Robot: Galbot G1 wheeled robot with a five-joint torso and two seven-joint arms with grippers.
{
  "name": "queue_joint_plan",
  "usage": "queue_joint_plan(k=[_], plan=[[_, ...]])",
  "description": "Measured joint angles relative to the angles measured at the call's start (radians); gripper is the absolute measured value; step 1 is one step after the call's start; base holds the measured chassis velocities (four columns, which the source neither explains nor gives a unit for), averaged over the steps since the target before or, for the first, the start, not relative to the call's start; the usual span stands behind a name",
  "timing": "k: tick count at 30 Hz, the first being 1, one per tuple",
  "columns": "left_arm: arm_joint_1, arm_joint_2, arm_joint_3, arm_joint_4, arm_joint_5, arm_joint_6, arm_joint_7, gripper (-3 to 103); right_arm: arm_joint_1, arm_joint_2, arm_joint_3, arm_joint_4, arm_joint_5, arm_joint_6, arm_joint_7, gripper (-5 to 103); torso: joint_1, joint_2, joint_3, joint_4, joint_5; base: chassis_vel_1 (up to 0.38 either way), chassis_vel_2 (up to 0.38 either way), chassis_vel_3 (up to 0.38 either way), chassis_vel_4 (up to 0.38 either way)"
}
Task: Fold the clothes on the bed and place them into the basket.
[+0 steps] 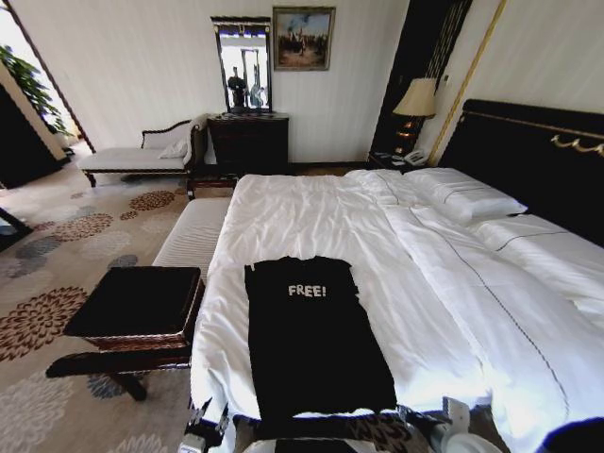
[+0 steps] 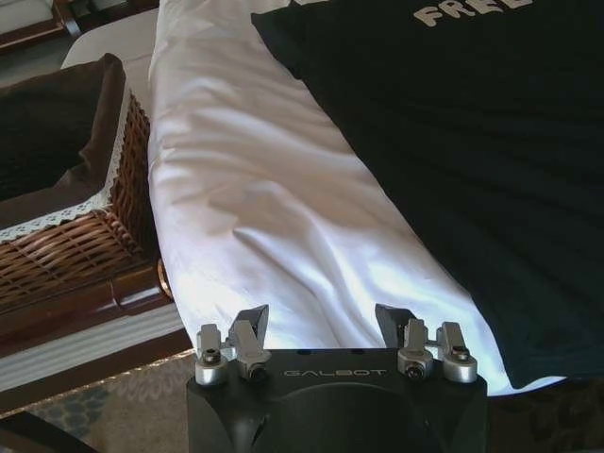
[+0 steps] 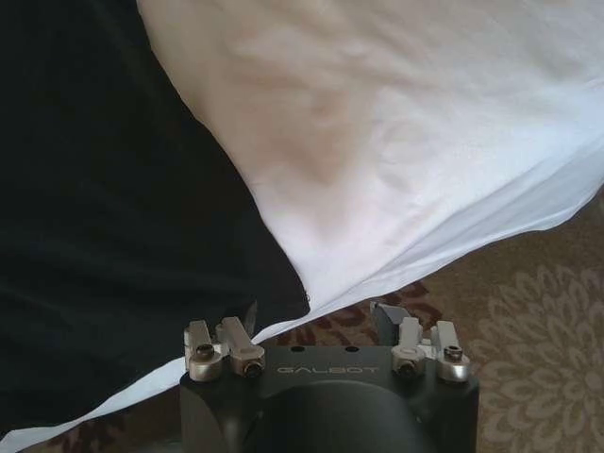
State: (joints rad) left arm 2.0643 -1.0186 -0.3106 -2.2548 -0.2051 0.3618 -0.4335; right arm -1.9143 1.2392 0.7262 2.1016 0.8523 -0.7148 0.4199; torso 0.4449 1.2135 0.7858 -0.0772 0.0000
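Note:
The black T-shirt (image 1: 311, 340) with white "FREE!" lettering lies flat as a long rectangle at the foot of the bed (image 1: 321, 212), its hem toward me. My left gripper (image 2: 321, 319) hovers open at the bed's foot edge, just off the shirt's (image 2: 472, 160) left hem corner, with nothing between its fingers. My right gripper (image 3: 317, 317) is open too, close to the shirt's (image 3: 104, 217) right hem corner over the duvet's edge. The brown wicker basket (image 1: 132, 302) with its black inside stands on a dark wooden stand left of the bed, and its woven wall (image 2: 66, 250) is close to my left gripper.
A pale striped bench (image 1: 193, 234) stands along the bed's left side beyond the basket. Pillows (image 1: 462, 193) and the dark headboard (image 1: 528, 156) are at the far right. Patterned carpet (image 1: 57, 274) spreads to the left, with a chaise, dresser and lamp by the far wall.

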Motion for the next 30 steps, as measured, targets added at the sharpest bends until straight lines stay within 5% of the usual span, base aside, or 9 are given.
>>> queue_joint_plan(k=[5, 7, 17, 24, 30], plan=[[0.010, 0.009, -0.013, -0.008, -0.005, -0.059, 0.012, 83, -0.015, 0.008, 0.020, 0.010, -0.029, 0.054, -0.026, 83, 0.000, 0.000, 0.000, 0.0000, 0.0000, 0.000, 0.000, 0.000, 0.000], [0.009, 0.011, -0.017, -0.009, -0.007, -0.121, 0.019, 93, -0.015, 0.023, 0.029, 0.011, -0.073, 0.189, -0.045, 94, 0.000, 0.000, 0.000, 0.0000, 0.0000, 0.000, 0.000, 0.000, 0.000], [-0.075, -0.002, -0.032, 0.005, -0.003, -0.231, 0.021, 100, -0.005, 0.049, 0.103, 0.039, -0.151, 0.494, -0.166, 100, 0.000, 0.000, 0.000, -0.0001, 0.0000, 0.000, 0.000, 0.000, 0.000], [-0.145, -0.052, -0.021, 0.038, 0.026, -0.289, 0.029, 100, 0.034, 0.101, 0.120, 0.046, -0.131, 0.544, -0.238, 100, 0.000, 0.000, 0.000, -0.0004, 0.0001, 0.000, 0.000, 0.000, 0.000], [-0.239, -0.096, -0.013, 0.074, 0.024, -0.303, 0.085, 100, 0.197, 0.020, 0.084, -0.020, 0.067, 0.495, -0.248, 100, 0.000, 0.000, 0.000, -0.0001, 0.0001, 0.000, 0.000, 0.000, 0.000]])
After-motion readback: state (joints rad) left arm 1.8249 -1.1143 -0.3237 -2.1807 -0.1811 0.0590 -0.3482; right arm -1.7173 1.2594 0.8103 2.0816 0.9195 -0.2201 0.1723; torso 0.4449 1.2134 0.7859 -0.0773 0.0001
